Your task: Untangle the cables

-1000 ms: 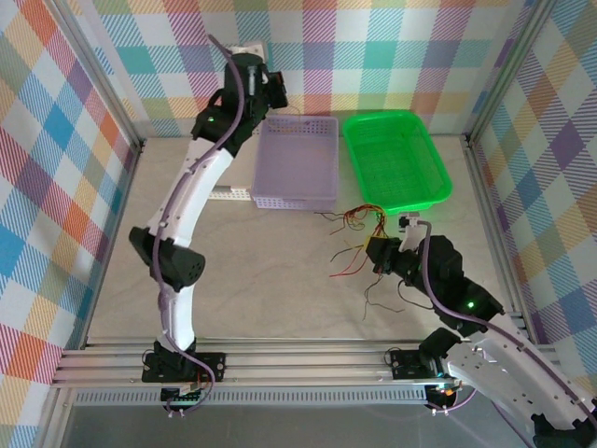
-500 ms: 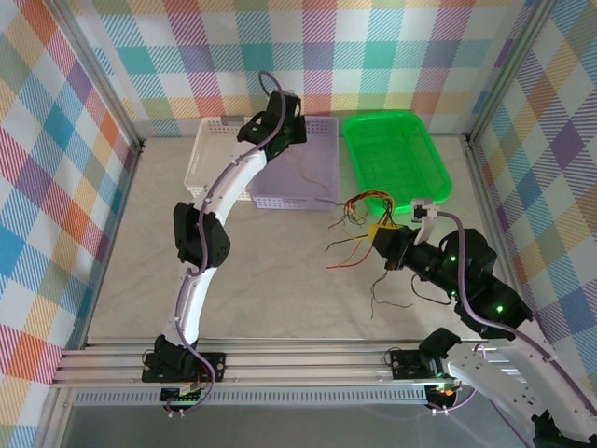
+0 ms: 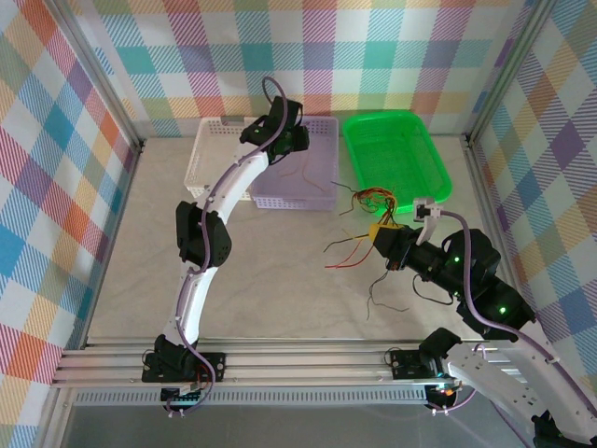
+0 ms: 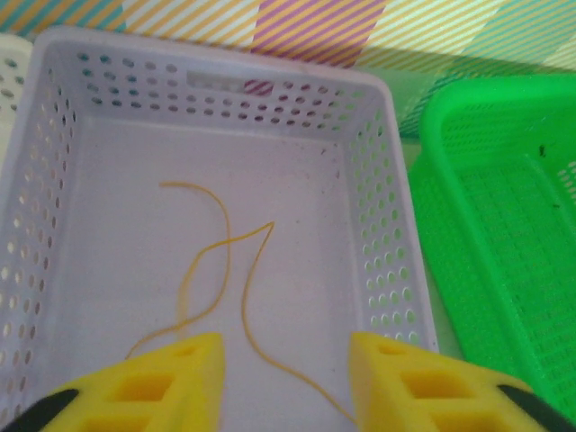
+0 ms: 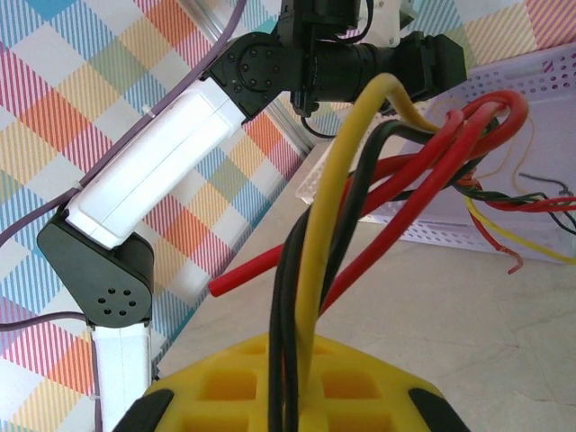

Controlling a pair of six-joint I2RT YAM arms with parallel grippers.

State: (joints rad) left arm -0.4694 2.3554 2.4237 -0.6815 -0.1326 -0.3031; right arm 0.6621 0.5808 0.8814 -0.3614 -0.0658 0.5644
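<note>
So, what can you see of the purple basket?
The purple basket is lilac plastic, rectangular, with rows of holes in its walls and a plain floor. It stands upright at the back, between a white basket and a green basket. A yellow wire lies curled on its floor, under the open left hand.

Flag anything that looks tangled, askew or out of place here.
The cables sit in a knotted clump beside the green basket, pinched by the right gripper, with red and black ends sticking out in the air above the table. One orange-yellow wire lies alone in the purple basket.
</note>
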